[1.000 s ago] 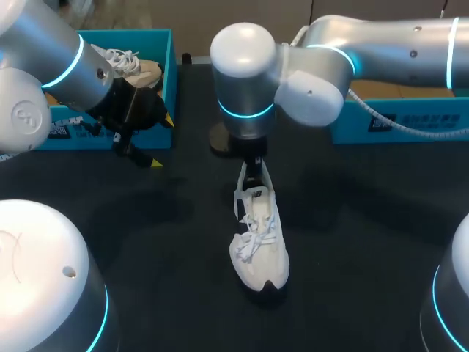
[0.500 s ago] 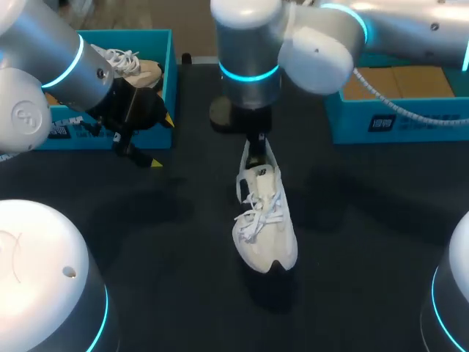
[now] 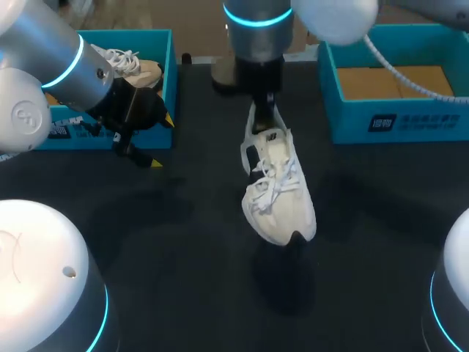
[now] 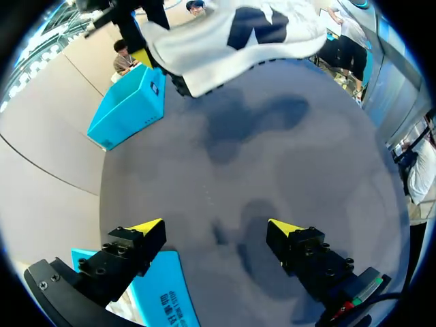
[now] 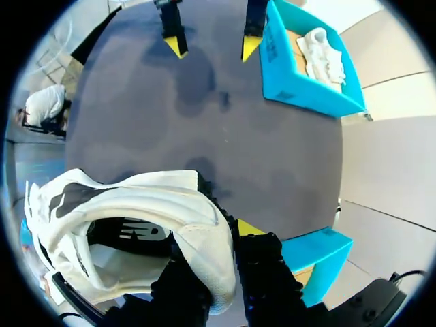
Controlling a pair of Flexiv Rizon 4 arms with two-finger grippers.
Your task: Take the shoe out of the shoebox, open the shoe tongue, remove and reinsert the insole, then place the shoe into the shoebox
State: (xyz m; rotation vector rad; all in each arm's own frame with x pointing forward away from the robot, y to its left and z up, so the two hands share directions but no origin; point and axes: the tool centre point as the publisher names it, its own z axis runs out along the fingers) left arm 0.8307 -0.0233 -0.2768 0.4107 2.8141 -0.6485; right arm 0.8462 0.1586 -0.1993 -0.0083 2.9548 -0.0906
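The right tool (image 5: 221, 266) is clamped on the heel collar of a white lace-up sneaker (image 3: 277, 192), one finger inside the opening and one outside. The sneaker hangs roughly level above the dark counter (image 3: 183, 242), in the middle between the two boxes. A teal cardboard shoebox with a brown floor (image 3: 396, 117) sits to the right. The left tool (image 4: 216, 228) hovers with its fingers spread wide, holding nothing, just beside a second teal shoebox (image 3: 170, 66) that contains a tan-and-white shoe (image 3: 132, 66).
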